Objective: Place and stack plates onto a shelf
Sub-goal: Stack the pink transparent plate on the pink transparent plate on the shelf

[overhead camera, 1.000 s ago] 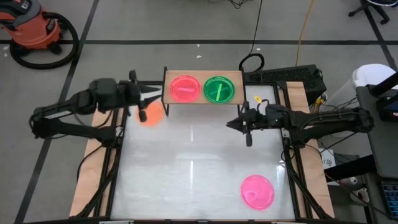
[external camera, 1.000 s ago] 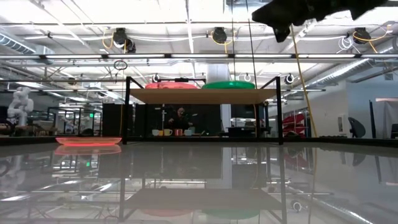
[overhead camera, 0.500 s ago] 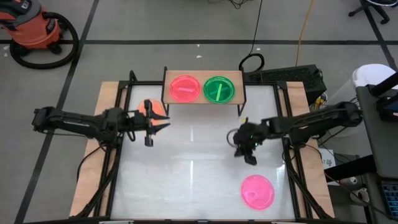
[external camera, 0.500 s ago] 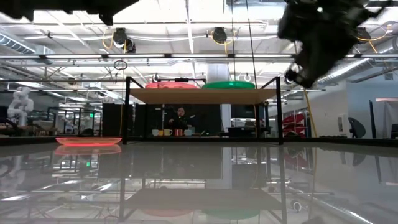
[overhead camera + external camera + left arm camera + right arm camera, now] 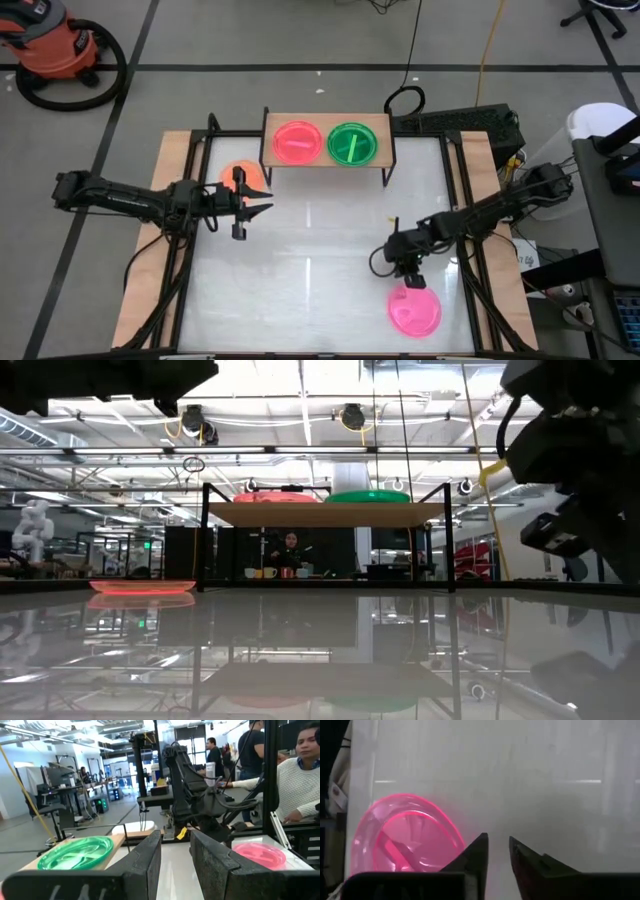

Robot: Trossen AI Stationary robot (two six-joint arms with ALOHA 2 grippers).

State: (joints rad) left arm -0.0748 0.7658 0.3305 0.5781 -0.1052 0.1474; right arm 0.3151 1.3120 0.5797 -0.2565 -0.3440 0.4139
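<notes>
The light-wood shelf [image 5: 328, 160] stands at the table's far edge with a pink plate [image 5: 297, 141] and a green plate [image 5: 352, 143] lying flat on its board. An orange plate [image 5: 243, 176] rests flat on the table left of the shelf. Another pink plate [image 5: 414, 309] lies near the near edge. My left gripper [image 5: 266, 200] hovers open just near-side of the orange plate, pointing toward the table's right. My right gripper [image 5: 413, 284] is open, tipped down, just far-side of the near pink plate [image 5: 405, 837].
The shelf's black legs [image 5: 204, 538] stand on the glossy white tabletop [image 5: 310, 250]. Open tabletop lies between the two grippers. People [image 5: 300, 775] and equipment show beyond the table's right side. An orange vacuum [image 5: 55, 45] and cables lie on the floor.
My left gripper drew back from the shelf's left end toward the near edge and then held still. My right gripper travelled from mid-table right toward the near edge, down to the near pink plate, and tipped its fingers downward. No plate moved.
</notes>
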